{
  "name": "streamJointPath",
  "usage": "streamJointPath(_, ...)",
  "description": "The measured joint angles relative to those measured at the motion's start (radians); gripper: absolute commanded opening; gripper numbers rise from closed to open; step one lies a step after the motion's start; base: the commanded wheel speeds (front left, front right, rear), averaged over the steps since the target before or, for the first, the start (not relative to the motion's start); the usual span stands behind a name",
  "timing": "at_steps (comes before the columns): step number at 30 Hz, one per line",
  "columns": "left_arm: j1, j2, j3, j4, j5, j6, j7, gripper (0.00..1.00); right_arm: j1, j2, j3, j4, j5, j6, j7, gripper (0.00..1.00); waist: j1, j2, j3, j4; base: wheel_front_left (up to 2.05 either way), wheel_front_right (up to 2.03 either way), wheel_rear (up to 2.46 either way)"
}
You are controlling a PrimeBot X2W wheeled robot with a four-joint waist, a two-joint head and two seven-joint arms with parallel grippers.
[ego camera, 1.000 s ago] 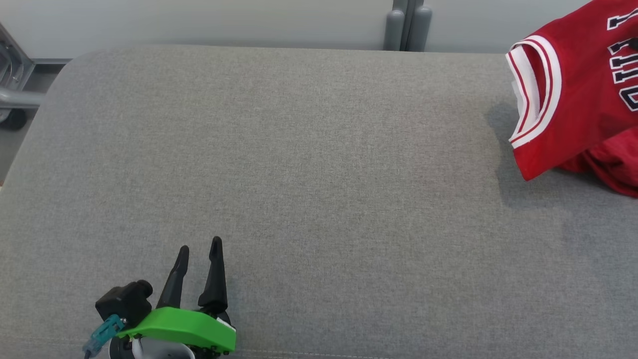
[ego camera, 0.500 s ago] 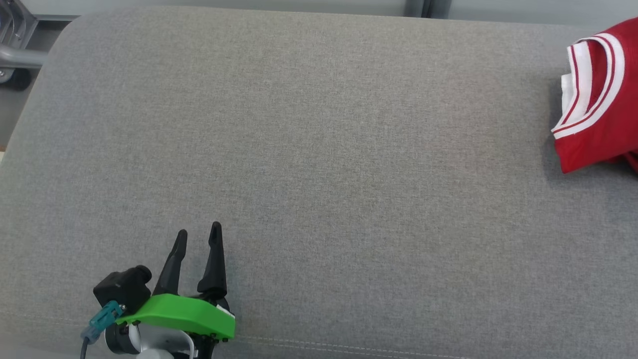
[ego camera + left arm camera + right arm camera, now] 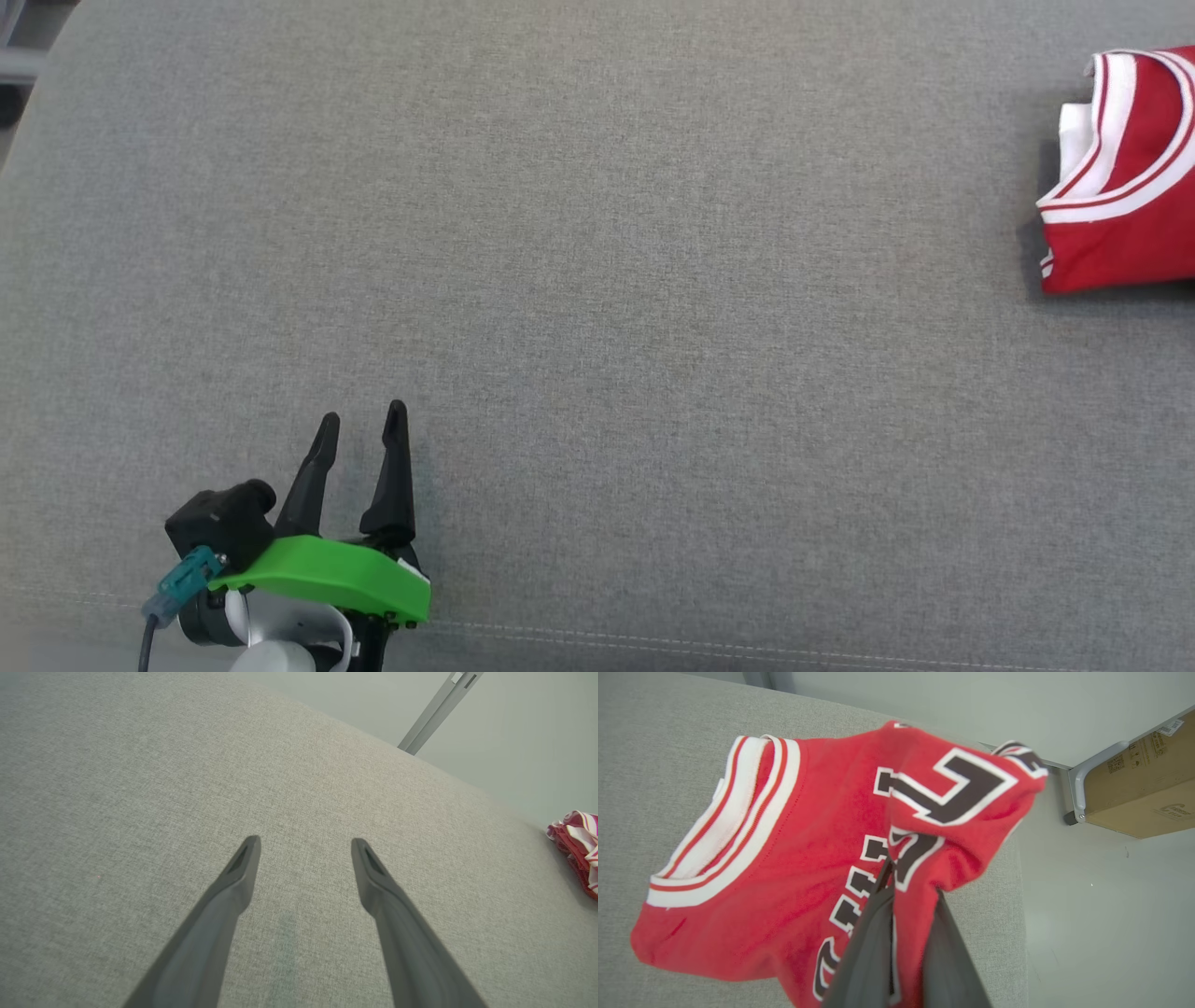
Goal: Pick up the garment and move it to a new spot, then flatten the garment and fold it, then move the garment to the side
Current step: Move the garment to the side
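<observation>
Nearest me, the left gripper hung just above the grey fabric worktop with its fingers spread wide and nothing between them. Its place in the head view had barely altered over the last second.

The whole head view had slid, though. The worktop's far edge and the grey post behind it had dropped out of the top, so I took that for the camera tipping, not the things moving.

At the far right, the red jersey had a real change. A second ago it cast a broad shadow well clear of its edge; now only a thin shadow hugged it. I judged it had come down close to the worktop, near set-down, while the right gripper stayed pinched narrow on a fold of it beside the black lettering. Whether it counted as folded I could not tell; the right wrist view showed it bunched.

Its white-and-red striped opening pointed left, toward the worktop's middle. Its body ran off rightward, so I read the long axis as left to right.
</observation>
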Motion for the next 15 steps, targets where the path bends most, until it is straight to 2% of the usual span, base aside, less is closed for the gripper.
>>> streamJointPath(3,-0.007,0.008,0.003,-0.009,0.007,0.0,0.007,1.0,0.01,-0.008,0.002,0.025,-0.026,-0.024,-0.031,0.0,0.0,0.0,0.015,-0.003,0.0,0.0,0.0)
streamJointPath(7,-0.011,0.017,0.011,-0.022,0.017,0.0,0.014,1.0,0.013,0.001,0.004,0.049,-0.05,-0.045,-0.073,0.33,0.0,0.0,0.034,-0.008,0.0,0.0,0.0)
streamJointPath(8,-0.011,0.017,0.012,-0.023,0.018,0.0,0.019,1.0,0.013,0.007,0.003,0.056,-0.054,-0.053,-0.086,0.45,0.0,0.0,0.038,-0.009,0.0,0.0,0.0)
streamJointPath(9,-0.011,0.017,0.014,-0.025,0.018,0.0,0.021,1.0,0.013,0.013,0.002,0.064,-0.054,-0.053,-0.095,0.86,0.0,0.0,0.043,-0.011,0.0,0.0,0.0)
streamJointPath(10,-0.011,0.018,0.015,-0.028,0.022,0.0,0.021,1.0,0.014,0.021,0.001,0.072,-0.055,-0.057,-0.104,1.0,0.0,0.0,0.047,-0.012,0.0,0.0,0.0)
streamJointPath(15,-0.014,0.018,0.016,-0.036,0.027,0.0,0.028,1.0,0.031,0.05,-0.005,0.112,-0.062,-0.075,-0.151,1.0,0.0,0.0,0.065,-0.022,0.0,0.0,0.0)
